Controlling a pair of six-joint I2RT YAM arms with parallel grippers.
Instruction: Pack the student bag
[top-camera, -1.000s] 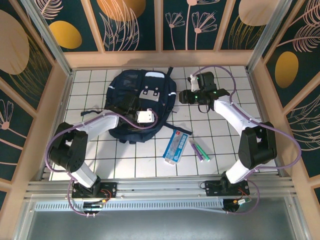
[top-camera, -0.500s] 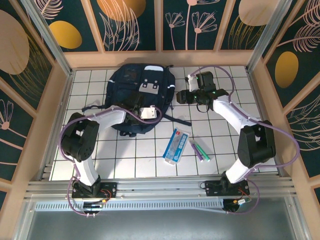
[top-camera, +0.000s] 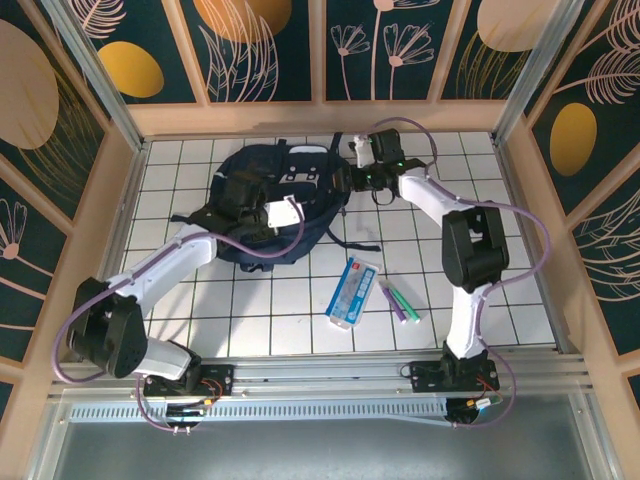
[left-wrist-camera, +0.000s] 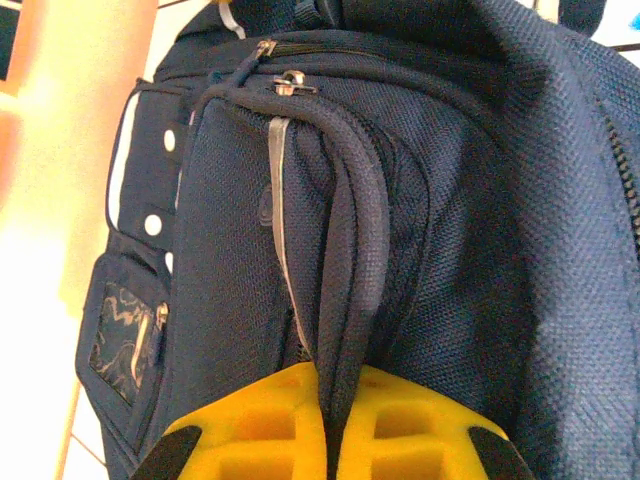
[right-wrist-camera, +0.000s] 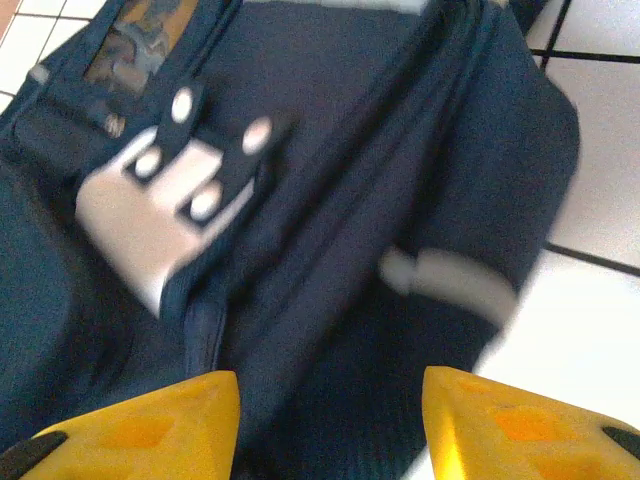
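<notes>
The student bag (top-camera: 300, 215), navy with a light grey buckled flap (top-camera: 300, 182), lies at the back middle of the tiled table. My left gripper (top-camera: 240, 195) is on its left side. In the left wrist view the yellow fingers (left-wrist-camera: 260, 420) are shut on a navy corded fold of the bag (left-wrist-camera: 355, 250), below a zip pull (left-wrist-camera: 290, 80). My right gripper (top-camera: 350, 180) hangs at the bag's right edge. In the right wrist view it (right-wrist-camera: 330, 385) stands open over the blurred bag (right-wrist-camera: 330, 230), with the grey flap (right-wrist-camera: 140, 215) to the left.
A blue-and-white flat pack (top-camera: 353, 292) and some green and purple pens (top-camera: 400, 300) lie on the tiles in front of the bag, right of centre. Wooden walls (top-camera: 320, 118) close in the table at the back and both sides.
The left gripper has shut on the bag's fold and lifted it. The right arm has swung left to the bag's right edge.
</notes>
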